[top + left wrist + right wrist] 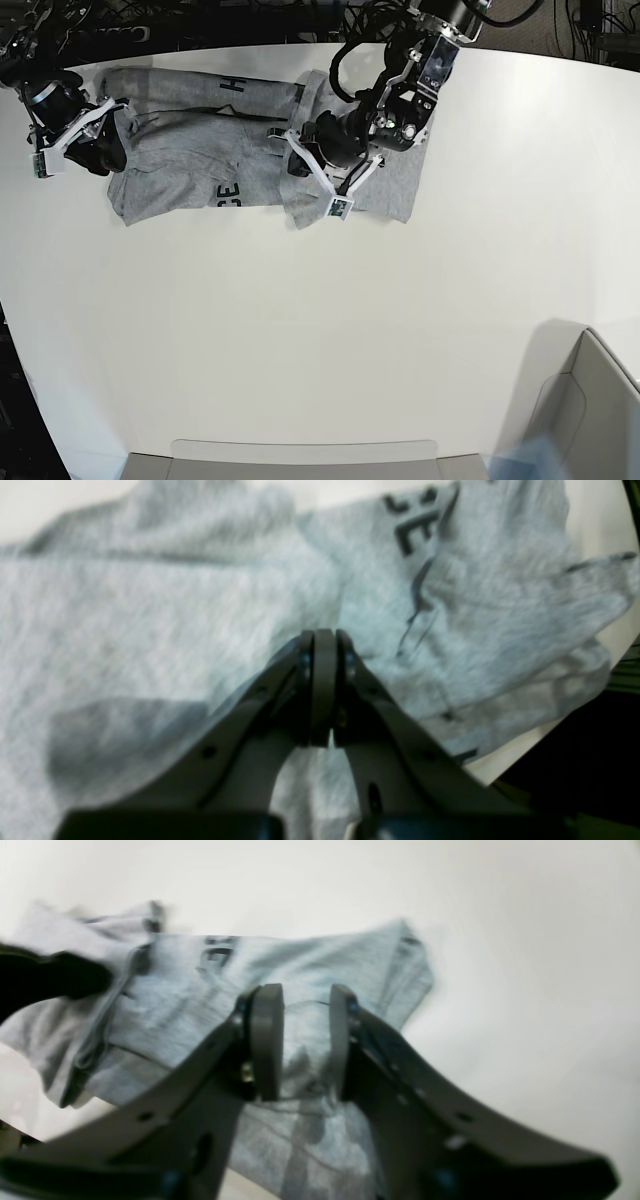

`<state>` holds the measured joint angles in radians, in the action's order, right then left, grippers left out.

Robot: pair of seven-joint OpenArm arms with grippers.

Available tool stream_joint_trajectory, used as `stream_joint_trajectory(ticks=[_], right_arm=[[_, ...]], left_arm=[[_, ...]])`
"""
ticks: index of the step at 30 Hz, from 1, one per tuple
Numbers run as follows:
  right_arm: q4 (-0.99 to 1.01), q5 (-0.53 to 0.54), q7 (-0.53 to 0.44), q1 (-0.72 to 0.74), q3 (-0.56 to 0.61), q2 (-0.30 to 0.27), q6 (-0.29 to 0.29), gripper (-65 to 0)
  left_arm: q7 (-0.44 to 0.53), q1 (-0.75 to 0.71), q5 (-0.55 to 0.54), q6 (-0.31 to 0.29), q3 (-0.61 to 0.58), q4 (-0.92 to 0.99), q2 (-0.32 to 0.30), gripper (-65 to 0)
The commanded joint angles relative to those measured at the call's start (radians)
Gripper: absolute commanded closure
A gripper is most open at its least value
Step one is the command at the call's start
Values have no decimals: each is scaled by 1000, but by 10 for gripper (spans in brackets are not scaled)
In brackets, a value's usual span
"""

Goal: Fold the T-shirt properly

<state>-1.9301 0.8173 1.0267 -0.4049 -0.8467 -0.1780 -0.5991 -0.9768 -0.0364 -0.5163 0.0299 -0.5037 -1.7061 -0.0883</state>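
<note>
The white bench (300, 330) carries the T-shirt (200, 150), bunched and only partly folded between both tools, so most folding remains. The right tool (300, 1040) stands open above cloth; the left tool (324, 680) is closed, empty, over the shirt

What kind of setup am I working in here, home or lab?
Likely a lab bench: a bare white tabletop, a tangle of black cables behind its far edge, and only the heather-grey cotton T-shirt laid out between two arms.
</note>
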Motion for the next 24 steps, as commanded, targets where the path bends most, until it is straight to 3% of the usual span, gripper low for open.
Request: stream_joint_trajectory(ticks=[1,3,5,6,12,24], right_arm=[[18,17,-13,-1,-3,-19,-20,-203],[91,24,-13,-1,2,-56,-28,-232],[159,61,-13,-1,2,-74,-94,-250],[197,81,-13,2,-1,-79,-99,-259],[354,90,-16,25,-1,-91,-99,-268],[364,89,-19,36,-3,-87,-99,-268]], left_arm=[[19,8,-9,-5,-2,-28,8,0],[19,-1,-11,-5,0,-28,-3,0],[19,-4,-11,-5,0,-28,-5,0],[19,-4,-11,-5,0,-28,-6,0],[19,-4,-12,-5,-6,-28,-8,0],[19,-6,-8,-5,-2,-22,-9,0]])
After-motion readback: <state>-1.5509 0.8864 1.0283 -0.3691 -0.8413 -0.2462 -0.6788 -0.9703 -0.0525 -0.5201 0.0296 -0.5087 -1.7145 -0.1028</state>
